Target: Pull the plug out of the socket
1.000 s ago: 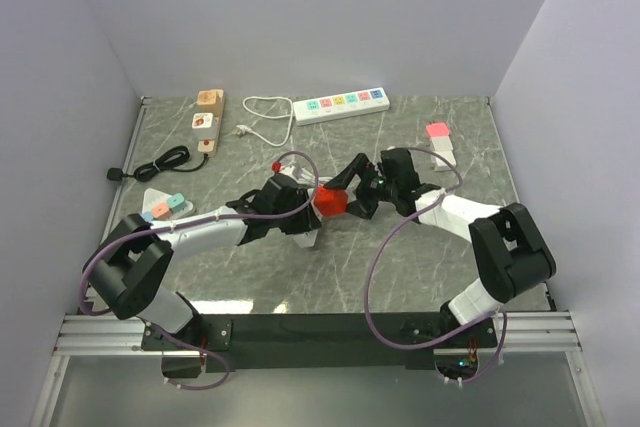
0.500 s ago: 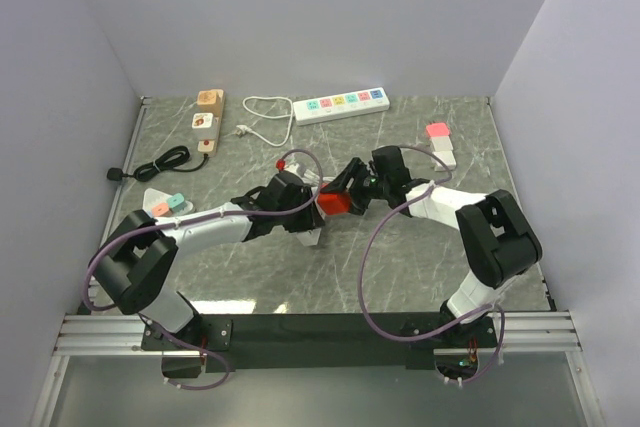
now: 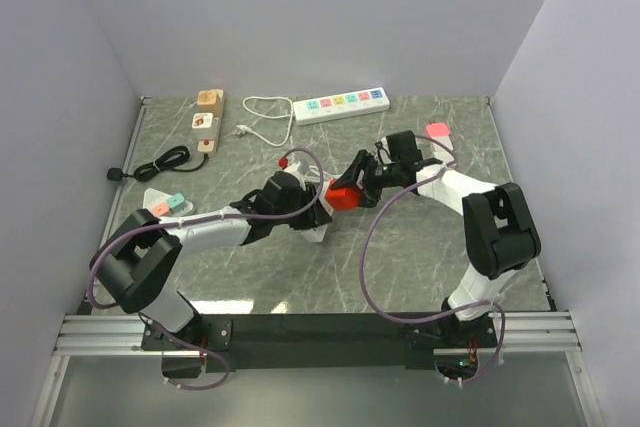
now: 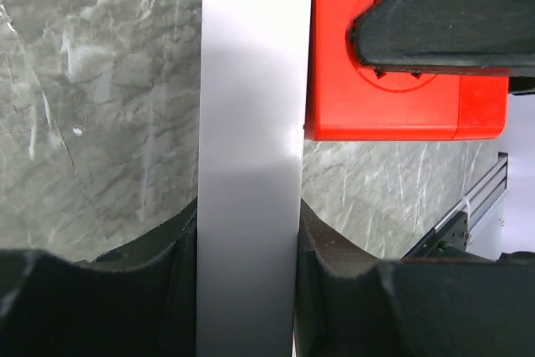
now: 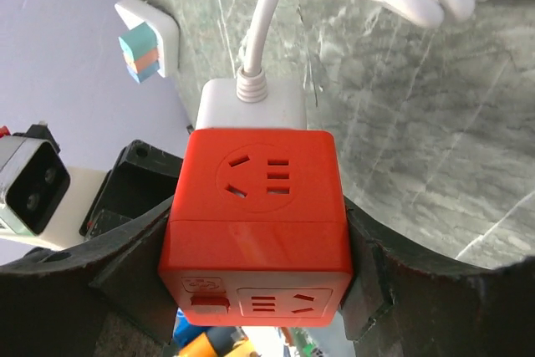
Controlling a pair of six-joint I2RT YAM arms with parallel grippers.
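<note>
Table top (image 3: pixel 400 257) is grey marbled stone with pale veins. I see plain pale lilac panels boxing it in: back wall (image 3: pixel 320 17), left wall (image 3: pixel 60 67), right wall (image 3: pixel 590 97). Aluminium rail (image 3: pixel 100 332) along the near edge. Light soft and even, faint glare by the rail.

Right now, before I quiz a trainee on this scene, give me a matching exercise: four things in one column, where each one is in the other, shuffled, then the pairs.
Things
1. red cube socket
2. short white power strip
3. long white power strip
4. black cord

Places
A. at the far edge of the table, lying free
B. between the fingers of the left hand
C. near the table's left edge, untouched
D. between the fingers of the right hand

Pairs: 1-D, 2-B, 3-A, 4-C
</note>
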